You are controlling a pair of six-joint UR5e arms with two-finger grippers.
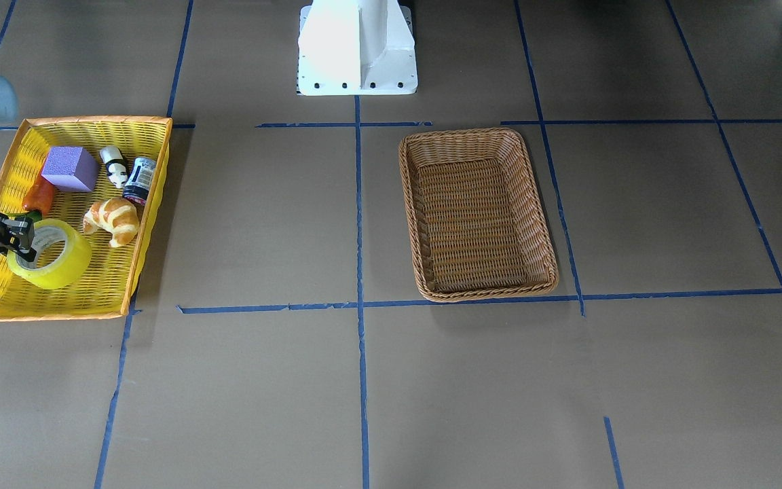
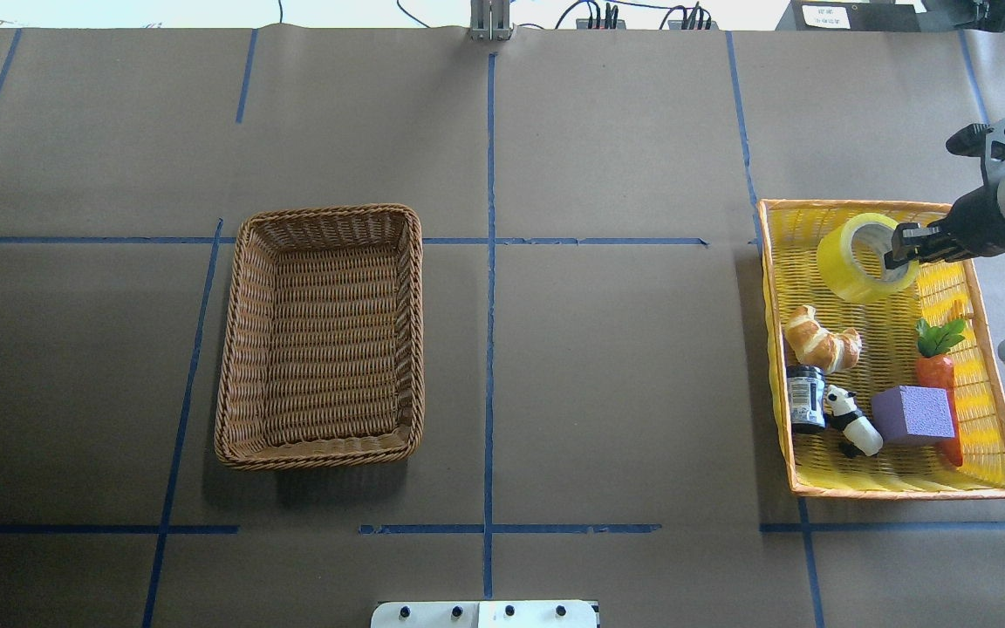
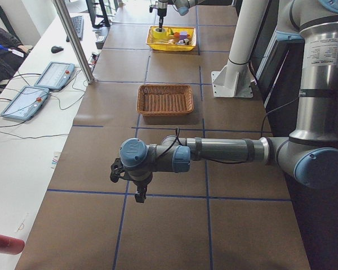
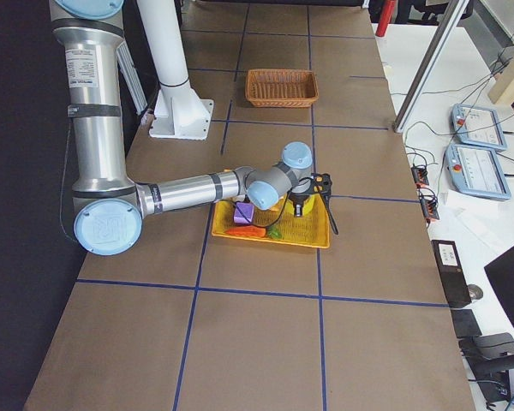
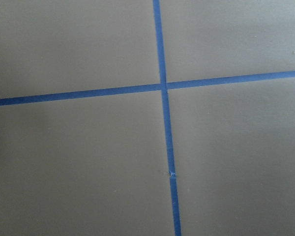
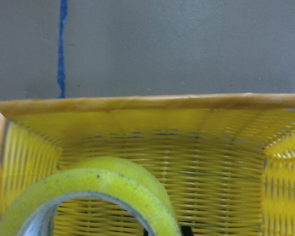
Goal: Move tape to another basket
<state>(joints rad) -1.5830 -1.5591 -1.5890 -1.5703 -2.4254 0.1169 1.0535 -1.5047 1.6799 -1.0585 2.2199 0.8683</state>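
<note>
Overhead exterior shows one tape (image 2: 844, 262), one wicker basket (image 2: 319, 453), one yellow basket (image 2: 899, 493).

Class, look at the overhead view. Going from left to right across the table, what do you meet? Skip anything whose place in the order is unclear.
brown basket → croissant → purple block

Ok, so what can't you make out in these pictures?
The left gripper: seen only in the exterior left view, small; open or shut unclear.
The right gripper at the tape: fingertips cut off by the right wrist view's bottom edge; grip unclear.
The jar: label too small overhead.
The carrot: partly hidden by the purple block.
</note>
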